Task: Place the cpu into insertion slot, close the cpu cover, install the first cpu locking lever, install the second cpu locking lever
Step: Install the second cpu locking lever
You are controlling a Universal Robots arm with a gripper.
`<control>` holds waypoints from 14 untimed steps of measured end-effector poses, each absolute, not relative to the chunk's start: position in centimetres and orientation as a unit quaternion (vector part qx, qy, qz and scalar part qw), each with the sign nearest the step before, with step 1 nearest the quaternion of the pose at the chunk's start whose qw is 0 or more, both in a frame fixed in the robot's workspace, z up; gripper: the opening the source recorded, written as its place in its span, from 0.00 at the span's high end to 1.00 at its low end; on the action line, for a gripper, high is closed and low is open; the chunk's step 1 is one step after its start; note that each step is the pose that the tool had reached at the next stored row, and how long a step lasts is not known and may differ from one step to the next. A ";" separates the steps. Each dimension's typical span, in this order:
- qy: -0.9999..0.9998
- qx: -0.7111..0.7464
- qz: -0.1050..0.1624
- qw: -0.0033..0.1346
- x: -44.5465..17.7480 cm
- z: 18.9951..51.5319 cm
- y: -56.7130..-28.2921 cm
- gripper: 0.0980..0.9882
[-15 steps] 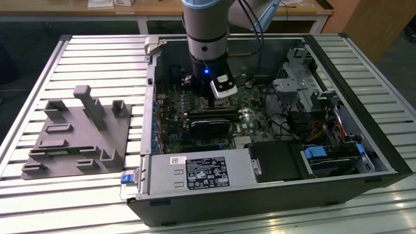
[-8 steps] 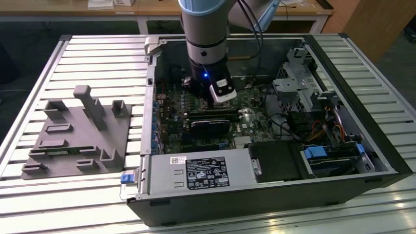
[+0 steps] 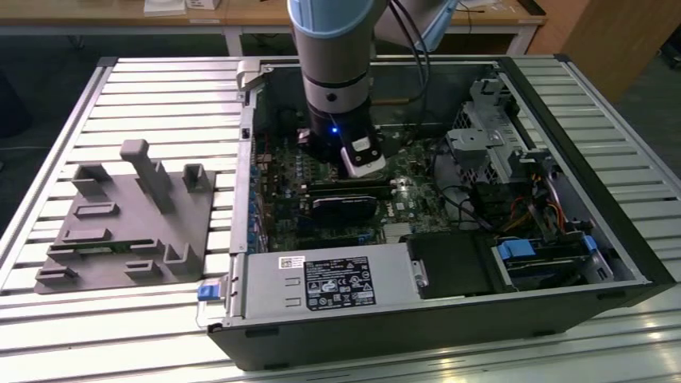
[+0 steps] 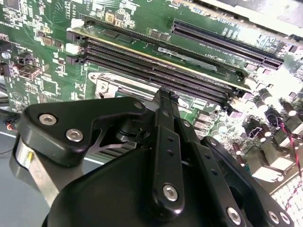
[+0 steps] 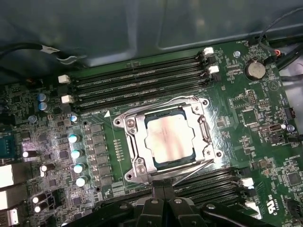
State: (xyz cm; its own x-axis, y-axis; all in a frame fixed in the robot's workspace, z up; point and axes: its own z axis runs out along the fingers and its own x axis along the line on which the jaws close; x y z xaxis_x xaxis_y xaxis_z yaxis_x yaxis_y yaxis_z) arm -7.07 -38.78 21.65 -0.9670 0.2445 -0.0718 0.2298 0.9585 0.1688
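The cpu (image 5: 168,137), a silvery square chip, lies seated in the insertion slot (image 5: 137,166) on the green motherboard. The silver cpu cover (image 5: 203,135) lies flat over it, framing the chip. One thin wire lever (image 5: 189,169) slants along the socket's side nearest the gripper, and another (image 5: 156,106) runs along the opposite side. My gripper (image 5: 163,187) is shut, its black fingers together just off the socket's edge with nothing seen between them. In the second wrist view the gripper (image 4: 164,92) tips hang over the socket's metal corner (image 4: 102,84). The arm (image 3: 335,72) reaches down into the open case.
Long black memory slots (image 5: 137,80) flank the socket on both sides. Capacitors (image 5: 75,153) and a coin battery (image 5: 255,70) stand nearby. The case walls (image 3: 639,271), power supply (image 3: 330,283) and a black card (image 3: 346,207) surround the arm. A grey fixture plate (image 3: 127,223) sits at the exterior view's left.
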 end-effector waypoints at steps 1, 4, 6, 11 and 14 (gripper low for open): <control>0.988 0.120 0.084 0.045 -7.1 21.6 -38.9 0.99; 0.987 0.121 0.095 0.044 -7.3 21.6 -39.3 0.99; 0.987 0.121 0.101 0.043 -7.5 21.5 -39.6 0.99; 0.986 0.120 0.111 0.042 -8.1 21.1 -40.0 0.99; 0.985 0.120 0.116 0.041 -8.4 20.8 -40.0 0.99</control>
State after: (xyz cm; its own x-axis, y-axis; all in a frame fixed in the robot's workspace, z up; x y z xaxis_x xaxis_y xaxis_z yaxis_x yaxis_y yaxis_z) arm -8.40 -39.99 20.79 -0.9677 0.2463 -0.0537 0.2271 0.9441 0.2391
